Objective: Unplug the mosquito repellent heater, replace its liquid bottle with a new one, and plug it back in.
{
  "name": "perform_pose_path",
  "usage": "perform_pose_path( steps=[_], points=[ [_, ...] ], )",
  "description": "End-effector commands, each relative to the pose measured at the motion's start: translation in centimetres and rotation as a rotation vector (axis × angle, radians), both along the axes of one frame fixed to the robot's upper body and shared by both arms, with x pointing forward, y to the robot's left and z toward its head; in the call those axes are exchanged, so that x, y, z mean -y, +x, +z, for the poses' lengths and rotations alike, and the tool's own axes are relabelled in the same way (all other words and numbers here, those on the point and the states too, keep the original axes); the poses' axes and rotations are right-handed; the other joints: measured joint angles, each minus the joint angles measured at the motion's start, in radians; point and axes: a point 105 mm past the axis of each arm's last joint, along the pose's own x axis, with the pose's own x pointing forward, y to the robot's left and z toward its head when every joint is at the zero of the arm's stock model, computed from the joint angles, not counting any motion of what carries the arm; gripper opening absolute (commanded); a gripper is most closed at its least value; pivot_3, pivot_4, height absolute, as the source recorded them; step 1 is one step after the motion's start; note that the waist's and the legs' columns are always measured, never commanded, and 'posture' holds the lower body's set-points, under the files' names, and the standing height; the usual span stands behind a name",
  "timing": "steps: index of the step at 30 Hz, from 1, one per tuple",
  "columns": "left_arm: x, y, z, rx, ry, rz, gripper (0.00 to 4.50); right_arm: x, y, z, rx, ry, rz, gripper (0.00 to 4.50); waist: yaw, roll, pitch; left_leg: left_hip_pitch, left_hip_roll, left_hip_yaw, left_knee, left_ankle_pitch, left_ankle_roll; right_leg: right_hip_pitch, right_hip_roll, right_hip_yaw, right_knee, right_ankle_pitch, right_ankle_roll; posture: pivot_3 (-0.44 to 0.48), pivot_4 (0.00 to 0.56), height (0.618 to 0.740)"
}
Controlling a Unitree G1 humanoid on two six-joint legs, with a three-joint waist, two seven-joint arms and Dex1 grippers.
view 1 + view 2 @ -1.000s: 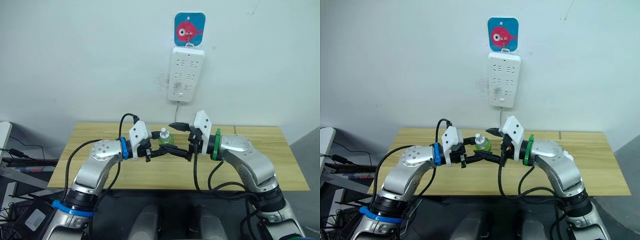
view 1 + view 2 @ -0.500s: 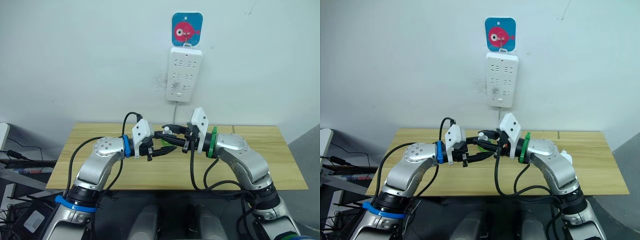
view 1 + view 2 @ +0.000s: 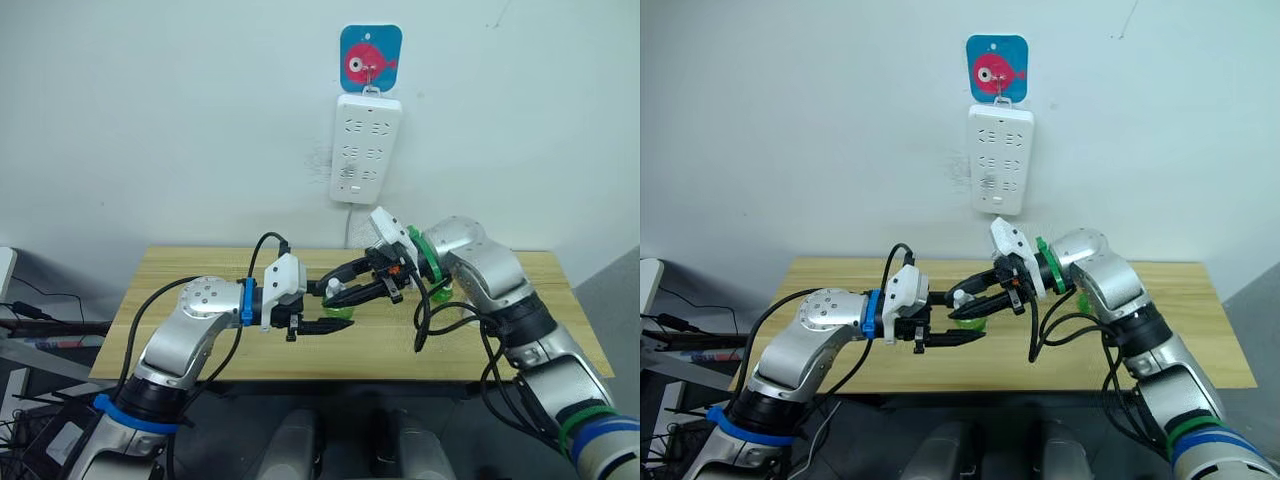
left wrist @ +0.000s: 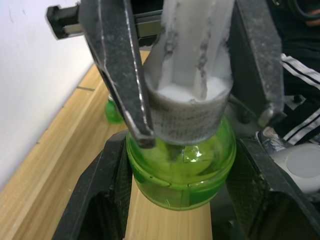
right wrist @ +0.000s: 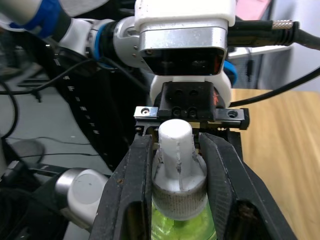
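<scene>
Swinging in since a second ago, right pincer (image 5: 177,200) releases the cap; left pincer (image 4: 180,185) clamps the green bottle (image 4: 181,172) above the surface's (image 3: 500,345) middle. Light, slick: grip its ribbed cap (image 5: 178,189).

A long white power strip (image 3: 365,148) hangs upright on the pale wall (image 3: 150,120), at twelve o'clock above the wooden table (image 3: 180,275). Just above it, touching its top, sits a blue square hook (image 3: 370,57) with a pink fish.
</scene>
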Motion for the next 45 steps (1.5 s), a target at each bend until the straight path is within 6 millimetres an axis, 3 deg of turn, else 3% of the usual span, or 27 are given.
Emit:
perform_pose_path(
  steps=[1,7,11,18,24,31,39,41,45],
  points=[
    [-0.2,0.0,0.5,0.021,-0.010,0.003,2.25,1.3,0.7,1.0,0.043,0.010,-0.020,2.42,0.003,0.000,0.000,0.000,0.000,0.000,0.000,0.000,0.000,0.000,0.000,0.000,0.000,0.000,0.000,0.075,0.144,0.740],
    [-1.0,0.8,0.5,0.022,-0.023,0.050,2.25,4.8,0.6,0.3,0.085,-0.032,-0.157,4.45,0.004,0.000,0.000,0.000,0.000,-0.001,0.000,-0.001,0.001,0.000,-0.001,0.000,-0.001,0.000,0.000,0.043,0.149,0.740],
    [-1.4,1.5,0.8,0.016,-0.045,0.095,2.25,4.2,0.4,0.8,0.135,0.051,-0.282,4.45,-0.006,0.000,0.000,0.000,0.001,0.000,0.000,0.000,0.000,-0.001,0.000,0.001,0.000,0.000,-0.001,0.024,0.151,0.740],
    [-2.1,2.7,1.4,0.020,-0.049,0.126,2.25,-0.1,-0.1,1.3,0.177,0.194,-0.407,4.45,-0.015,0.000,0.000,0.000,0.001,0.000,0.000,0.000,-0.001,-0.002,0.000,0.001,0.000,0.000,-0.001,0.003,0.138,0.740],
    [-1.5,2.7,1.3,0.031,-0.043,0.100,2.25,-2.0,1.2,1.4,0.191,0.242,-0.482,4.45,-0.016,-0.001,-0.001,0.000,0.000,0.001,0.000,0.000,-0.002,-0.001,0.000,0.002,0.000,0.000,-0.001,-0.003,0.125,0.740],
    [-1.6,2.3,1.1,0.028,-0.036,0.093,2.25,-0.7,2.8,1.2,0.240,0.227,-0.609,4.45,-0.024,-0.001,-0.002,0.000,0.001,0.002,0.000,0.000,-0.003,-0.002,0.001,0.002,0.001,0.000,-0.001,0.003,0.120,0.740],
    [-2.3,2.5,0.8,0.037,-0.023,0.117,2.25,4.1,0.5,1.8,0.197,0.120,-0.507,4.45,-0.024,-0.002,-0.002,0.000,0.001,0.002,0.000,0.000,-0.001,-0.001,0.000,0.003,0.000,0.000,-0.001,0.009,0.118,0.740],
    [-2.3,2.4,0.9,0.039,-0.025,0.118,2.25,4.0,0.0,1.9,0.160,0.118,-0.481,4.45,-0.026,-0.002,-0.002,0.000,0.001,0.002,0.000,-0.001,0.000,-0.001,0.001,0.003,0.000,0.000,-0.001,0.016,0.118,0.740],
    [-2.2,2.4,1.0,0.042,-0.025,0.115,2.25,1.1,-0.1,2.1,0.137,0.174,-0.460,4.45,-0.030,-0.002,-0.004,0.000,0.002,0.002,-0.001,-0.002,0.001,-0.002,0.001,0.002,0.001,0.000,-0.002,0.023,0.118,0.740]
  ],
)
